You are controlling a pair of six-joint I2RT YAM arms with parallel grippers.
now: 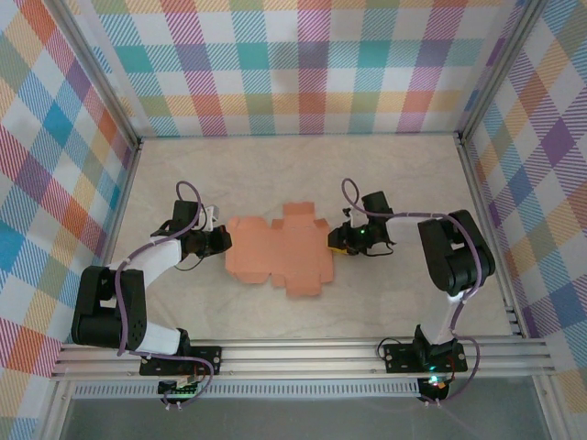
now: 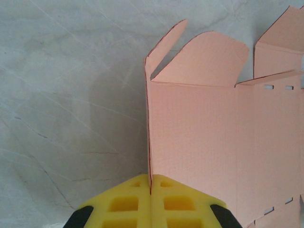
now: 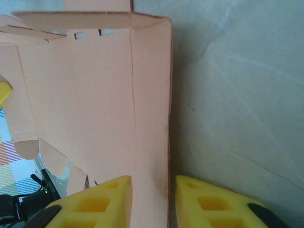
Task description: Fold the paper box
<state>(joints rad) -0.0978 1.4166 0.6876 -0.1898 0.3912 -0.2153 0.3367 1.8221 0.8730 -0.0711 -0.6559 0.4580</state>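
left claw [image 2: 150, 184] low, pinching paper box [image 2: 204, 142]

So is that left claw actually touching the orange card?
Touching. The left wrist view shows the left gripper shut on the paper box, with the card's upright edge pinched in the seam where its yellow tips meet.

Paper box [image 1: 280, 257]: thin matt salmon card, faint grid texture, no gloss. Table [image 1: 394, 183]: pale marble-look, smooth, matt, light veining. Left hand [image 2: 150, 190] & right hand [image 3: 153, 179]: yellow matt plastic w/ moulded pockets. Front rail [image 1: 303, 353]: brushed metal. Walls [image 1: 303, 64]: matt plaid print.
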